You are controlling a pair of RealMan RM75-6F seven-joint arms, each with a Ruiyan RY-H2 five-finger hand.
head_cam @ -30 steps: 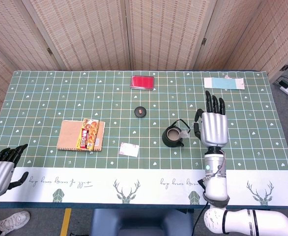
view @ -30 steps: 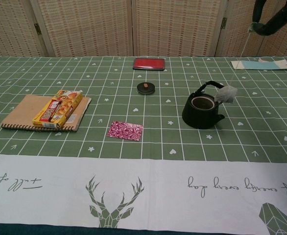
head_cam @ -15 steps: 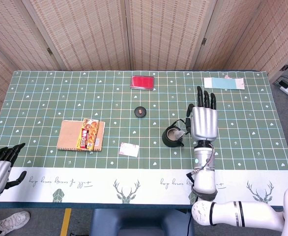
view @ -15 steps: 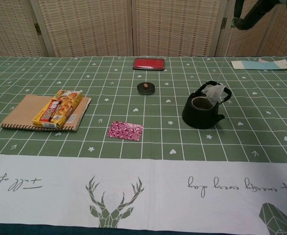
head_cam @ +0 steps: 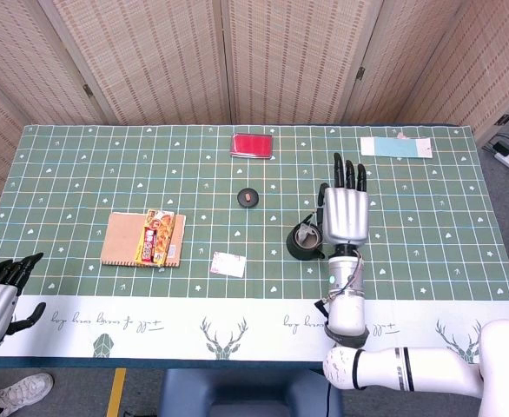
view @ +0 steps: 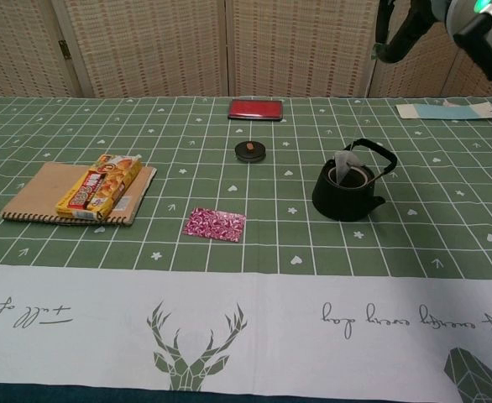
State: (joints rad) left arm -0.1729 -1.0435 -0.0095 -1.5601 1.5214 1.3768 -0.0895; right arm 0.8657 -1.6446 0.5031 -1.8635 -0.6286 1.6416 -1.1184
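Right hand: my right hand hangs above the worktop with its thumb and a finger pinching the tea bag's string.
Left hand: my left hand idles off the near-left edge, its dark fingers loosely spread and empty.
Teapot: the small black teapot sits just under and to the left of my right palm, upright, lid off, hoop handle raised.
Tea bag: a pale tea bag hangs by its string from my right hand, in the teapot's mouth.
Handling: the pot looks like cast iron, so I judge it heavy, stiff and not slippery; the hoop handle is the place to grip. The bag is light, soft and easily torn, best pinched at its top.
Nearby: a round black lid lies left of my fingers, a red case farther out, a patterned sachet left of the pot, and a snack pack on a notebook far left.
Obstruction: the raised handle arches across the pot's opening, and the tea bag partly blocks it.
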